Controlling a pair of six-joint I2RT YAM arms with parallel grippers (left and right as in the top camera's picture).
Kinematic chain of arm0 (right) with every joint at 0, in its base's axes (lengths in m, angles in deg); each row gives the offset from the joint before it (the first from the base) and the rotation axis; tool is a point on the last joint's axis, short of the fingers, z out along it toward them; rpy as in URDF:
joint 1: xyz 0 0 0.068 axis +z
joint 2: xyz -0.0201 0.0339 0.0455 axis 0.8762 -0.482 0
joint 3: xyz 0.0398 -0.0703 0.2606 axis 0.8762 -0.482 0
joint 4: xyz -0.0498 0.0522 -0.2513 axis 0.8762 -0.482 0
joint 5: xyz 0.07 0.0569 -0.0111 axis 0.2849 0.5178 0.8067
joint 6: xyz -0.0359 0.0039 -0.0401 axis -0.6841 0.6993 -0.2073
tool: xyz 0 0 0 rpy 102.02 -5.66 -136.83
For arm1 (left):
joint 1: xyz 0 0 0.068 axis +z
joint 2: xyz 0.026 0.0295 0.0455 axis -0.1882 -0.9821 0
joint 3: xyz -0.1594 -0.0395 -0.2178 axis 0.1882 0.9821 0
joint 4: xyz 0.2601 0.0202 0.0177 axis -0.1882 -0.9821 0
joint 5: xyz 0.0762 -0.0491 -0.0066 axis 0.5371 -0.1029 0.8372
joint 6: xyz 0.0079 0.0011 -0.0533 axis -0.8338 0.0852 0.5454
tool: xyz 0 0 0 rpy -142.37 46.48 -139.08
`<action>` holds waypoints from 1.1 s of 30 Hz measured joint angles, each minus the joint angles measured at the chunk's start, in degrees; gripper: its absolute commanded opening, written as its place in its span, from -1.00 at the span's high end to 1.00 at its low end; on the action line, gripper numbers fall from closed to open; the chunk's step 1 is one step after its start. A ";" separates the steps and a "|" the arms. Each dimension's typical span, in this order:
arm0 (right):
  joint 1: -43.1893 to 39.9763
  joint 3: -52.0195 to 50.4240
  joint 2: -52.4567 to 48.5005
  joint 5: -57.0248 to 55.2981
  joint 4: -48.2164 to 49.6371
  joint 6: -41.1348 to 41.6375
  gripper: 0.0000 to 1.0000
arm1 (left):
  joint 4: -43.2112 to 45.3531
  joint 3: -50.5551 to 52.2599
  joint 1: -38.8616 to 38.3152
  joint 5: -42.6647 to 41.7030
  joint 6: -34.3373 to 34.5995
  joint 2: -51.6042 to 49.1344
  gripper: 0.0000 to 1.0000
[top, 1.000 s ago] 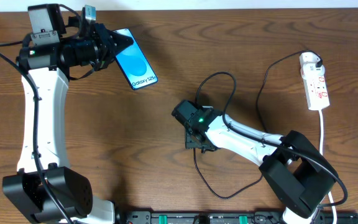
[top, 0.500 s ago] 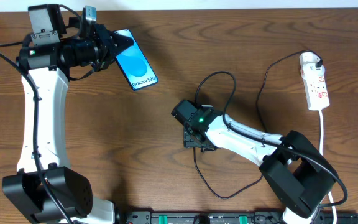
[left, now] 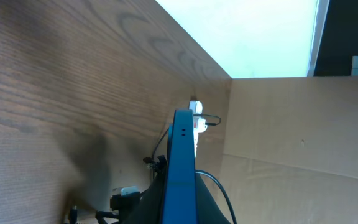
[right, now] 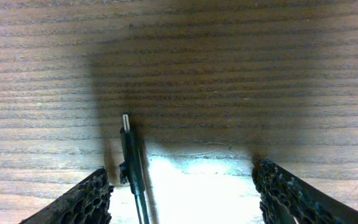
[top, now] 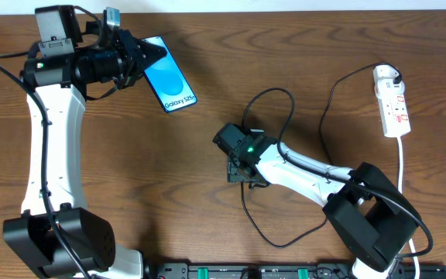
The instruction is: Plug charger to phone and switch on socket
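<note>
1. In the overhead view, the right gripper (top: 242,172) is being shown almost where it was a second ago, low over the brown wooden table (top: 169,194). The left arm and everything else are being shown unchanged.
2. The slim rectangular phone (top: 169,84) with the bright blue screen is being clamped at its upper end by the left gripper (top: 147,56), near the table's far left corner, with the screen facing up.
3. The long thin black charger (top: 243,201) is being shown looping around the right gripper, one loop behind it and one in front. The narrow white socket (top: 393,105) with red markings is being shown at the far right edge, well apart from both grippers, with its white cord (top: 403,167) trailing toward the near side.
4. In the left wrist view, the phone (left: 180,168) is being seen edge-on, gripped between the closed dark jaws of the left gripper (left: 179,208). The socket (left: 196,121) is being partly hidden behind the phone's far end, and a brown cardboard wall (left: 291,137) is being seen past the table.
5. In the right wrist view, the jaws of the right gripper (right: 185,199) are being held wide apart with nothing between them gripped. The charger's small black plug tip (right: 126,118) is being shown flat on the wood, just beside the finger on the picture's left and pointing away from the camera.
</note>
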 measured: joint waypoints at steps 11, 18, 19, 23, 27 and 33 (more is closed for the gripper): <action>0.00 0.02 0.00 -0.24 0.15 0.55 -0.98 | 0.00 0.00 0.00 0.00 0.00 0.00 0.85; 0.02 0.04 0.00 -0.39 0.15 0.42 -0.98 | 0.00 0.00 0.00 0.00 -0.02 0.00 0.86; 0.02 0.04 0.00 -0.39 0.15 0.44 -0.99 | 0.00 0.00 0.00 0.00 0.00 0.00 0.86; 0.02 0.04 0.00 -0.42 0.15 0.42 -0.99 | 0.00 0.00 0.00 0.00 -0.15 0.00 0.85; 0.02 0.04 0.00 -0.39 0.15 0.42 -0.99 | 0.00 0.00 0.00 0.00 -0.15 0.00 0.86; 0.02 0.04 0.00 -0.42 0.13 0.42 -0.99 | 0.00 0.00 0.00 0.00 -0.17 0.00 0.86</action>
